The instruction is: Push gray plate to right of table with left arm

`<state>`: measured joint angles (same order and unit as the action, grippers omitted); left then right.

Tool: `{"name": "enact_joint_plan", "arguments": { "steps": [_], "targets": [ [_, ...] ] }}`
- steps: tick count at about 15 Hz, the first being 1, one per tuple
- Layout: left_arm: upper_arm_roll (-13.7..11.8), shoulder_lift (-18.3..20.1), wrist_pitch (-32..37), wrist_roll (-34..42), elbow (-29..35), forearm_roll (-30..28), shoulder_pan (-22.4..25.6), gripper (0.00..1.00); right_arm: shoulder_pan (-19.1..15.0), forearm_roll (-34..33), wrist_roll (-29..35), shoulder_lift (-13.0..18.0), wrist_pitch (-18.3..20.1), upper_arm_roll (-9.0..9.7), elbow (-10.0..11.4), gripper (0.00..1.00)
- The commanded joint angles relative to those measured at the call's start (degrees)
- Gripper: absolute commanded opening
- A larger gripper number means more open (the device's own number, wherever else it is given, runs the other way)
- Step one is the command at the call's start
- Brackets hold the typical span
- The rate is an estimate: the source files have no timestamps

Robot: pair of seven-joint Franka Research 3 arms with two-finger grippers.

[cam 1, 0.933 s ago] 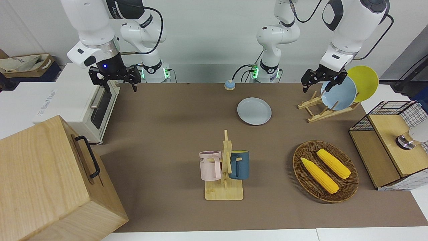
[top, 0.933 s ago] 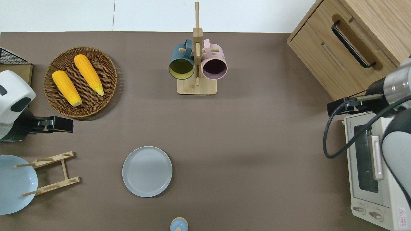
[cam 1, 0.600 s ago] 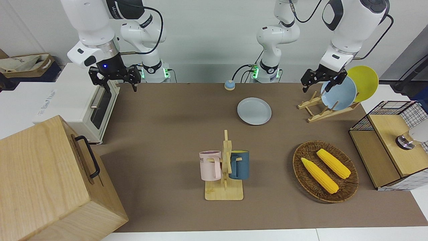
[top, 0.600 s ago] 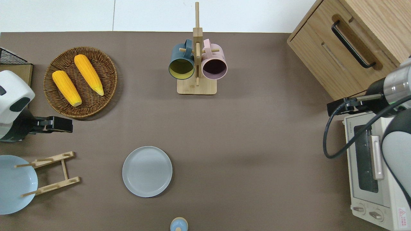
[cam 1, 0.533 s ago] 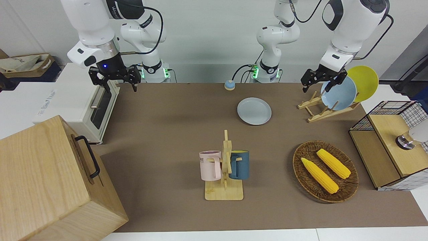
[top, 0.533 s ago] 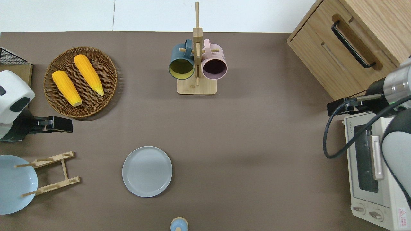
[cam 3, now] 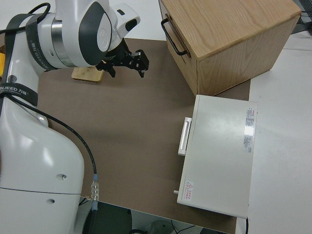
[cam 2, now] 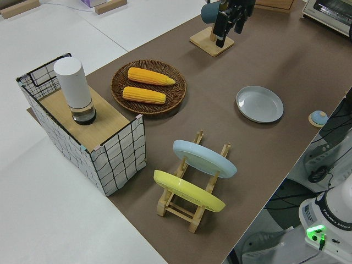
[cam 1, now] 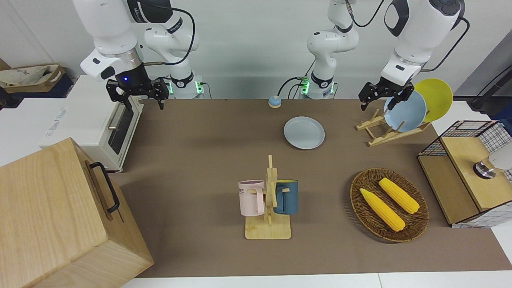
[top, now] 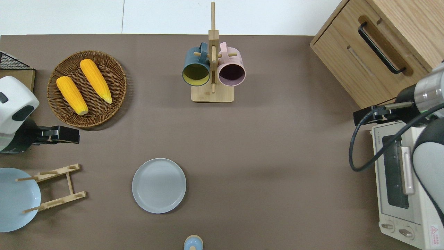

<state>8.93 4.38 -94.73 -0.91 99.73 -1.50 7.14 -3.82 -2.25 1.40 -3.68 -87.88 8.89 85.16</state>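
Left pincer [cam 1: 380, 99] open, empty, up over bare bench [top: 263, 146] between corn basket [top: 86, 89] and plate rack [top: 57, 187]. Gray plate [top: 159, 185] flat, untouched. Right arm parked, its pincer [cam 1: 138, 97] open.

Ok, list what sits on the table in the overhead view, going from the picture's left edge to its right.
Sky-blue plate → wicker basket of corn → gray plate → mug rack → wooden cabinet → toaster oven.

bare table [top: 270, 163] from gray plate [top: 159, 185] toward toaster oven [top: 404, 180]
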Motion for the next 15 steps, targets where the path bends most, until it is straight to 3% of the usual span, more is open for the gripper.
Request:
{"name": "enact_joint_plan", "arguments": {
  "steps": [1, 9, 15],
  "targets": [
    [0.21, 1.33, 1.22, -0.75, 0.81, -0.34, -0.37, 0.99, -0.04, 0.40, 0.18, 0.34, 0.60, -0.01, -0.08, 0.983],
    [0.47, 4.49, 0.78, -3.31, 5.82, -2.89, -0.72, 0.99, -0.04, 0.40, 0.18, 0.34, 0.60, -0.01, -0.08, 0.983],
    [1.88, 8.19, -3.70, -3.22, 13.90, -2.98, -0.89, 0.99, -0.04, 0.40, 0.18, 0.34, 0.60, -0.01, -0.16, 0.983]
  ]
}}
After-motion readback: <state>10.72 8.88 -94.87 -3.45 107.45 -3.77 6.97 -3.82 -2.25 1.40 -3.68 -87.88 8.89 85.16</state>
